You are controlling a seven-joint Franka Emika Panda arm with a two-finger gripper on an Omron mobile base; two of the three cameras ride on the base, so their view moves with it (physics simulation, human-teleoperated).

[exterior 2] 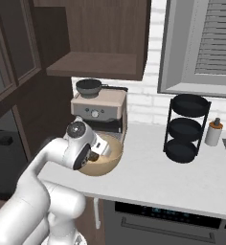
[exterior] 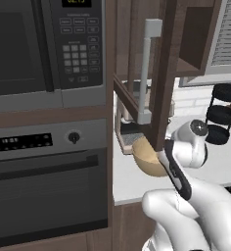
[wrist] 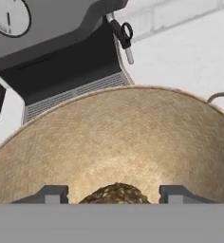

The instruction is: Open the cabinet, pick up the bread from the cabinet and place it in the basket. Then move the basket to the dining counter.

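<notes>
two dark finger tips of the end effector [wrist: 114,193] stand spread apart at 6 o'clock in the hand view, with the bread [wrist: 115,194] between them, low in the basket [wrist: 114,142]; whether the tips touch the bread i cannot tell. the bread is a lumpy golden-brown piece lying on the basket's speckled inside. the basket sits on the white bench [exterior 2: 182,177], just in front of the coffee machine [exterior 2: 99,109], which stands toward 12 o'clock from it in the hand view. in the right base view the hand reaches down into the basket [exterior 2: 103,162] from 9 o'clock. the cabinet [exterior: 164,73] stands open, its door swung out with the silver bar handle [exterior: 146,68] facing the left base camera. a black tiered rack [exterior 2: 186,128] stands on the bench well apart at 3 o'clock from the basket, with a small bottle [exterior 2: 213,132] beside it.
</notes>
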